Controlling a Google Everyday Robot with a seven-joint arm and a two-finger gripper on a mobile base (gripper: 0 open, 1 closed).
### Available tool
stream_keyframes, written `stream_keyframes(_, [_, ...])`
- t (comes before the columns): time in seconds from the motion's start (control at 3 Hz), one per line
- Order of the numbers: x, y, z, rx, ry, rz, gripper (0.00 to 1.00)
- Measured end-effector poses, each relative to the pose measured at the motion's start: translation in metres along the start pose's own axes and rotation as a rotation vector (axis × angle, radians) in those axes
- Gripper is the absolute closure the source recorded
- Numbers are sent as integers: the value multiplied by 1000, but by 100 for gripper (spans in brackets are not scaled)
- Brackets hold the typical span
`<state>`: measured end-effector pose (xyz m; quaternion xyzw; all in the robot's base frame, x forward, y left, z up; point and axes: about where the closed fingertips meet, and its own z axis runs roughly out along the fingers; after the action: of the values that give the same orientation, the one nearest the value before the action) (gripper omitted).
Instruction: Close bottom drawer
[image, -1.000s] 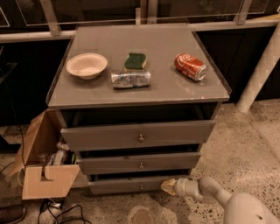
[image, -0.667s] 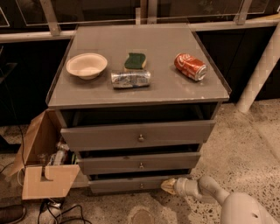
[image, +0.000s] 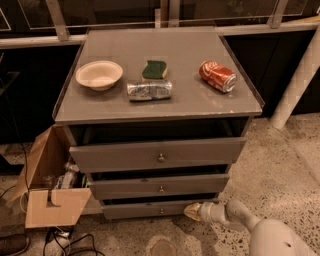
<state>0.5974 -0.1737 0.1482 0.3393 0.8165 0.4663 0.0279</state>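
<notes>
The grey cabinet has three drawers. The bottom drawer (image: 150, 210) is the lowest, a shallow grey front with a small brass knob (image: 161, 210), standing slightly pulled out. The middle drawer (image: 160, 185) and the taller top drawer (image: 157, 154) above it are also pulled out a little. My gripper (image: 190, 211) is low at the bottom drawer's right end, its yellowish tip against or just beside the drawer front. The white arm (image: 240, 220) runs from the lower right corner.
On the cabinet top (image: 165, 105) lie a white bowl (image: 99, 75), a green sponge (image: 154, 69), a crushed silver can (image: 149, 90) and a red soda can (image: 217, 76). An open cardboard box (image: 47, 185) with clutter stands left of the cabinet. Cables (image: 60, 240) lie on the speckled floor. A white post (image: 295, 75) stands at right.
</notes>
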Motion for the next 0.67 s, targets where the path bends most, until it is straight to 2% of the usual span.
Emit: stream_keyframes(0.67, [0,-1,-2,2,-7,5,100])
